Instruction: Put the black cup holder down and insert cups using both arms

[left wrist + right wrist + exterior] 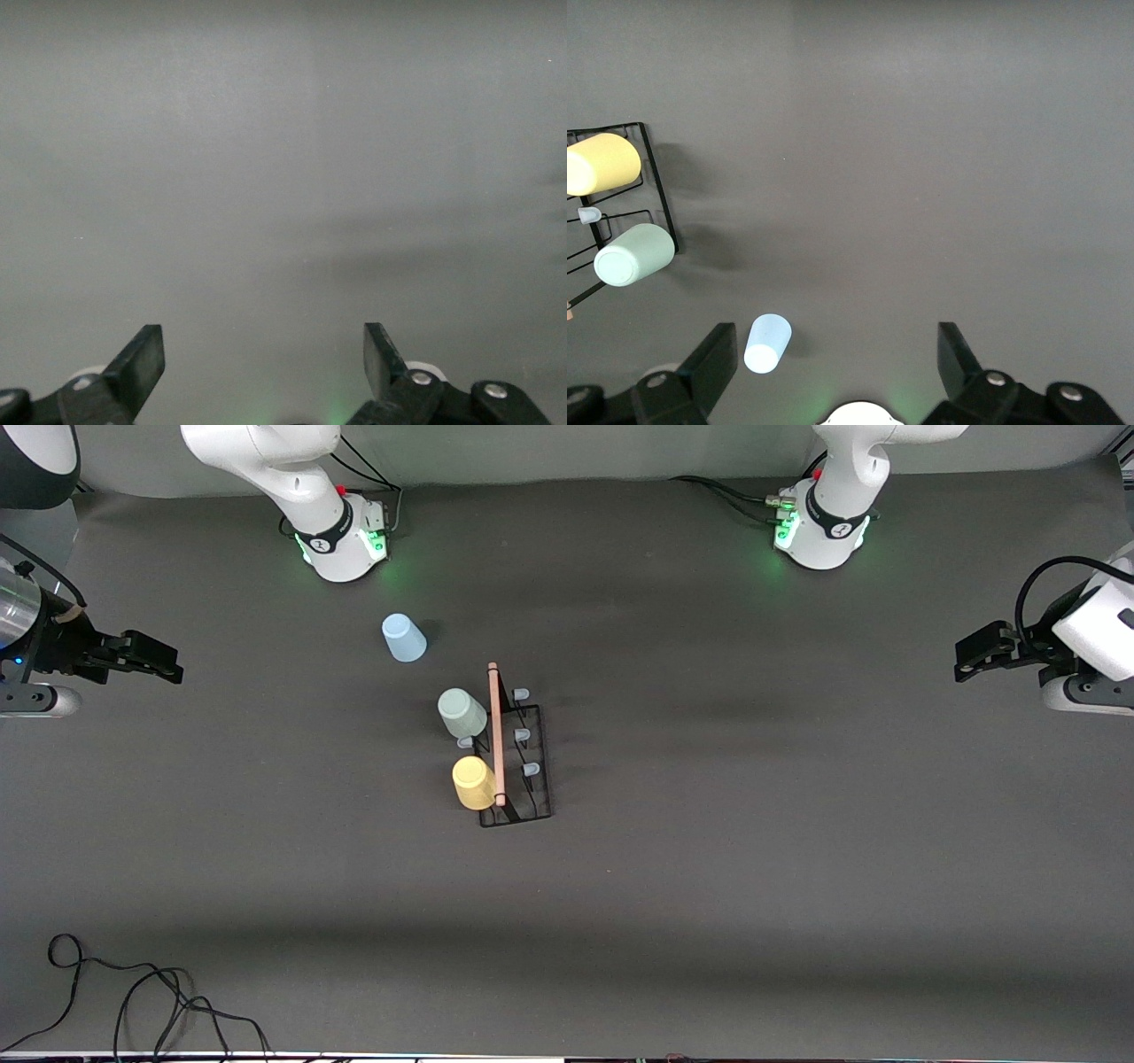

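Observation:
The black cup holder [532, 779] stands mid-table, its wooden rod [496, 735] along the top. The grey-green cup [462, 713] and the yellow cup [474, 782] sit on pegs on the side toward the right arm's end. Three bare pegs [523, 735] show on the side toward the left arm's end. The light blue cup [404, 638] stands upside down on the table, farther from the front camera, apart from the holder. My right gripper [164, 666] is open and empty, high at its table end. Its wrist view shows the holder [656, 186], yellow cup [602, 164], grey-green cup [633, 255] and blue cup [768, 343]. My left gripper [970, 657] is open and empty at its end.
A dark grey mat [753, 824] covers the table. Loose black cables [133, 1001] lie at the near corner toward the right arm's end. The left wrist view shows only bare mat [283, 177].

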{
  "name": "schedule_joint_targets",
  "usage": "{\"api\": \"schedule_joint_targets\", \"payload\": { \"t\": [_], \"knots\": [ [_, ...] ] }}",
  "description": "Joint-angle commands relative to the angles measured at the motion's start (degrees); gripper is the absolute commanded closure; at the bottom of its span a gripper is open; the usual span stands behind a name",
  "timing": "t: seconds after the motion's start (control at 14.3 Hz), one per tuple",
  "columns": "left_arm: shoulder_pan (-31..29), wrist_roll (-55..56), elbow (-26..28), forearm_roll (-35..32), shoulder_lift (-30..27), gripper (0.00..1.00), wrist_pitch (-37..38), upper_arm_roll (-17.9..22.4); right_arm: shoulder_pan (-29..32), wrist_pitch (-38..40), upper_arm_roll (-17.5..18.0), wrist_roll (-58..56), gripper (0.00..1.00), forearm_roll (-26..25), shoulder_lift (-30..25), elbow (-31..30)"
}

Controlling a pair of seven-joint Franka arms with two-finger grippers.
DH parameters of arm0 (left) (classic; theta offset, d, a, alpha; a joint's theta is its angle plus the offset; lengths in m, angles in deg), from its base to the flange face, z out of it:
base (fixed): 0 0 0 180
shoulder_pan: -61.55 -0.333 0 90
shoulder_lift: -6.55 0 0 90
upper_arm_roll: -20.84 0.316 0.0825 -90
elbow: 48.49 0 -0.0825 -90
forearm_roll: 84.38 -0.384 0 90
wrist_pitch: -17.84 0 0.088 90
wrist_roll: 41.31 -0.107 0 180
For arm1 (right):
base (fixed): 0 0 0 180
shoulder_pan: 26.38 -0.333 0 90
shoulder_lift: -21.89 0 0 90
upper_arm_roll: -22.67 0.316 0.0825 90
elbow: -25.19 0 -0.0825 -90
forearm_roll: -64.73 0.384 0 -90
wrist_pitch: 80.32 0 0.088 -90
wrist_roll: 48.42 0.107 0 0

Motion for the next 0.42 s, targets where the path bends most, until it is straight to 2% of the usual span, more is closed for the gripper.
{"api": "schedule_joint_targets", "payload": {
  "t": [0.0, 0.35],
  "knots": [
    [0.6, 0.9, -0.9, -0.5, 0.0, 0.00, 0.0, 0.3, 0.0, -0.8, 0.2, -0.9, 0.00, -1.3, -1.5, -1.5],
    [0.6, 0.9, -1.1, -0.6, 0.0, 0.00, 0.2, 0.3, -0.3, -0.6, 0.2, -0.2, 0.00, -1.3, -1.5, -1.6]
  ]
}}
